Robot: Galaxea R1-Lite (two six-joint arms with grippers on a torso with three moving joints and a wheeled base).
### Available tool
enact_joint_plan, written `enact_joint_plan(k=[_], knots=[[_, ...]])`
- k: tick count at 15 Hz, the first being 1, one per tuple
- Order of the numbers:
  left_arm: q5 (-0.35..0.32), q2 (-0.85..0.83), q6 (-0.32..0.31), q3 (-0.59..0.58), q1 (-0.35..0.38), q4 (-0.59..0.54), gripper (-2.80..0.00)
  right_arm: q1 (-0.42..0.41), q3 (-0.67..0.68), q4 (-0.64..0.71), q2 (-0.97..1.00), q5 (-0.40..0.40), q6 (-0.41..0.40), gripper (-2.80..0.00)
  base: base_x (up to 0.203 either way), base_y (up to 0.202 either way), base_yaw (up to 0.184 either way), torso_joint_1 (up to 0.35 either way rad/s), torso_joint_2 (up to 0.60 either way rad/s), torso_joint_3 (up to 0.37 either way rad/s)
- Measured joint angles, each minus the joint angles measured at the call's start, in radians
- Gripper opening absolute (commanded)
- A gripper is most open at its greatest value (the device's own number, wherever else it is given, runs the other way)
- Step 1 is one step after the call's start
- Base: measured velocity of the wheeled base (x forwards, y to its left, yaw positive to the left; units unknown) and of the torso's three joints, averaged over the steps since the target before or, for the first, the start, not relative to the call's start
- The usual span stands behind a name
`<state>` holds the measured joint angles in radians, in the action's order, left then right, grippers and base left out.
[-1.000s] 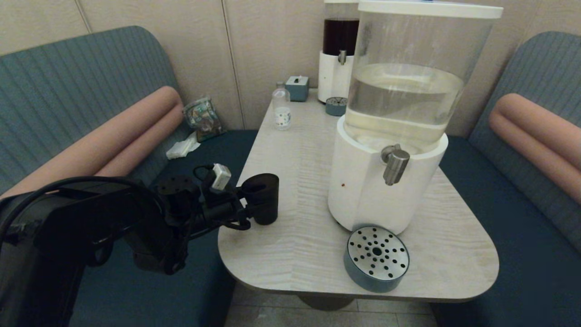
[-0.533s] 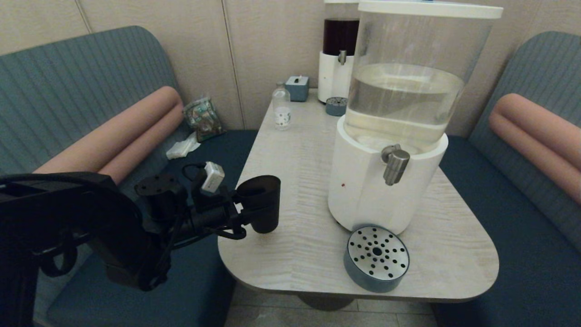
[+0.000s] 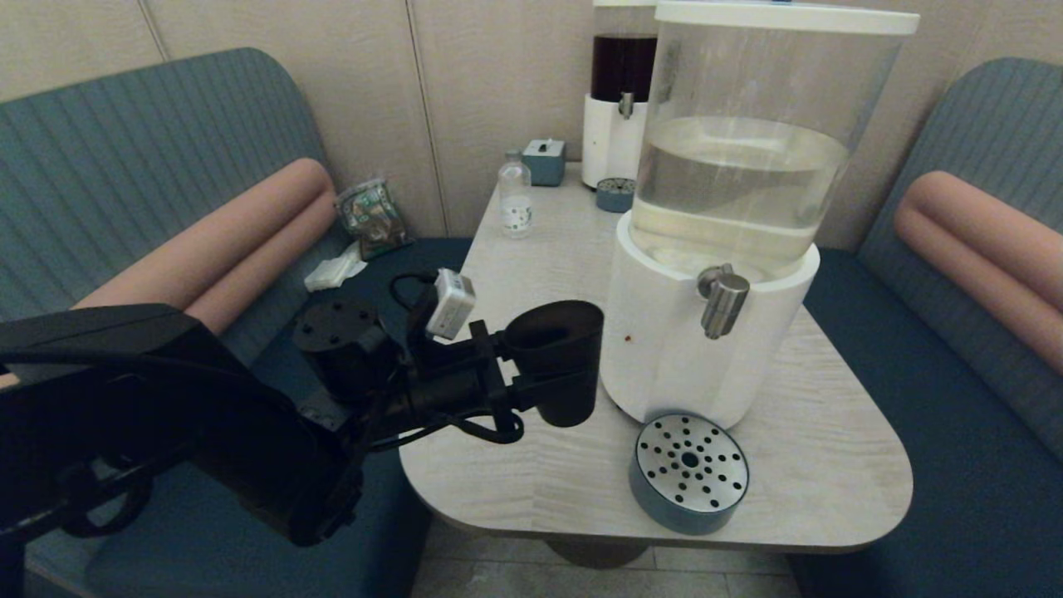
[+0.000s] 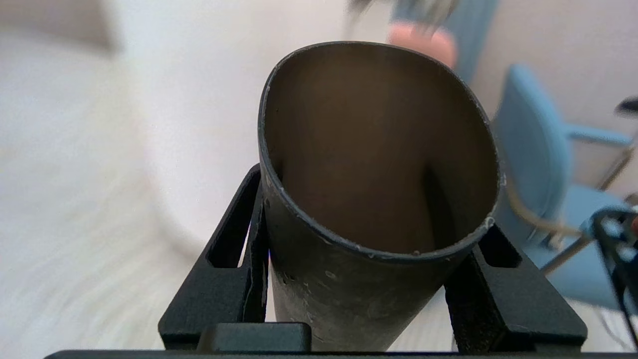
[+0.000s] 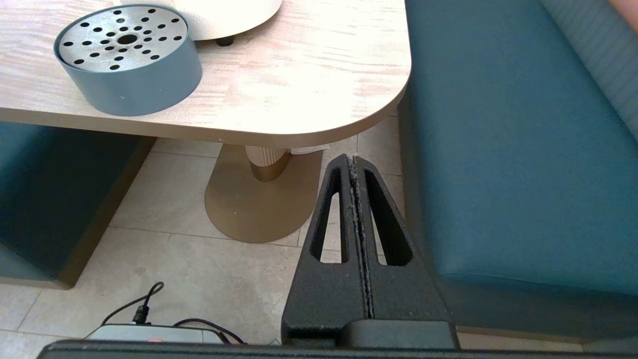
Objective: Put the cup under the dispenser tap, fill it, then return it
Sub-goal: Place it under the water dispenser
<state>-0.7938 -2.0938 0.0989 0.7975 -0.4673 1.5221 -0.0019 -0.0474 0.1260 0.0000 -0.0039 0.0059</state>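
The dark smoky cup (image 3: 558,359) hangs above the table, upright, with my left gripper (image 3: 531,390) shut on its sides. It sits just left of the big white-based dispenser (image 3: 664,332), whose steel tap (image 3: 722,301) juts out further right and slightly higher. In the left wrist view the cup (image 4: 369,199) fills the frame, its mouth empty, with one finger on each side (image 4: 234,259). My right gripper (image 5: 354,164) is parked low, off the table's near right corner, fingers pressed together and holding nothing.
A round blue-grey drip tray (image 3: 689,473) with a perforated steel top lies on the table below the tap. At the back stand a small clear bottle (image 3: 515,199), a blue box (image 3: 544,160) and a second dispenser (image 3: 619,108) with dark liquid. Benches flank the table.
My left arm has carried the cup to the right and up, from the table's left edge to just beside the dispenser base. The right arm has not moved.
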Motion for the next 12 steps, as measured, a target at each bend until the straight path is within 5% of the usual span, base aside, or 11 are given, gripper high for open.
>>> enact_joint_plan(k=[12], knots=[[0.113, -0.267, 0.046, 0.266, -0.216, 0.0, -2.8, 0.001, 0.0, 0.0, 0.0, -0.001, 0.0, -2.8, 0.0, 0.0, 0.0, 0.0, 0.0, 0.0]])
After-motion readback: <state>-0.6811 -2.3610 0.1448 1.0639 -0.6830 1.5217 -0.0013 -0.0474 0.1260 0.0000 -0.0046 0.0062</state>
